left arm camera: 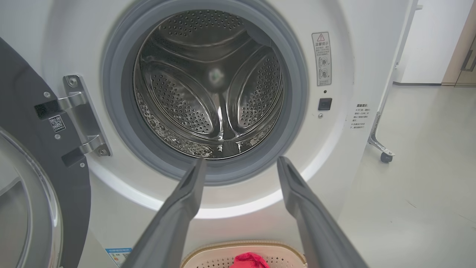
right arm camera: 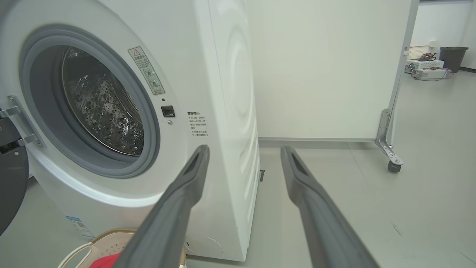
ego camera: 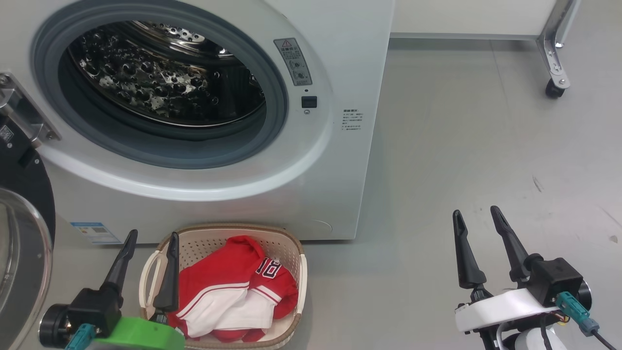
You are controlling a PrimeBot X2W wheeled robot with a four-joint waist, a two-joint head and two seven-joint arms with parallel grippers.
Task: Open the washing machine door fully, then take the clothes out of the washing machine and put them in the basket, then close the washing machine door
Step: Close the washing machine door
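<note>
Against the upper left of the head frame, the washing machine (ego camera: 340, 146) stands with its round grey-gasketed opening uncovered and the perforated steel drum (ego camera: 160, 78) visible inside. The washing machine door (ego camera: 19, 233) hangs swung out at the left edge, with its hinge above and its glass bowl below. At bottom centre, just in front of the machine, the basket (ego camera: 291, 245) sits on the grey floor (ego camera: 461, 146). The clothes (ego camera: 228, 291) lie bundled inside it, red with white panels, the number 18 facing up. At lower left, the left gripper (ego camera: 153, 235) has its 2 dark fingers (ego camera: 170, 272) spread wide, holding nothing. The finger nearer the centre overlaps the basket's left end in the picture, though whether they touch cannot be told. At lower right, the right gripper (ego camera: 475, 211) is likewise spread wide and holds nothing, above bare floor, well apart from the basket. A castered metal leg (ego camera: 554, 63) stands at upper right.
</note>
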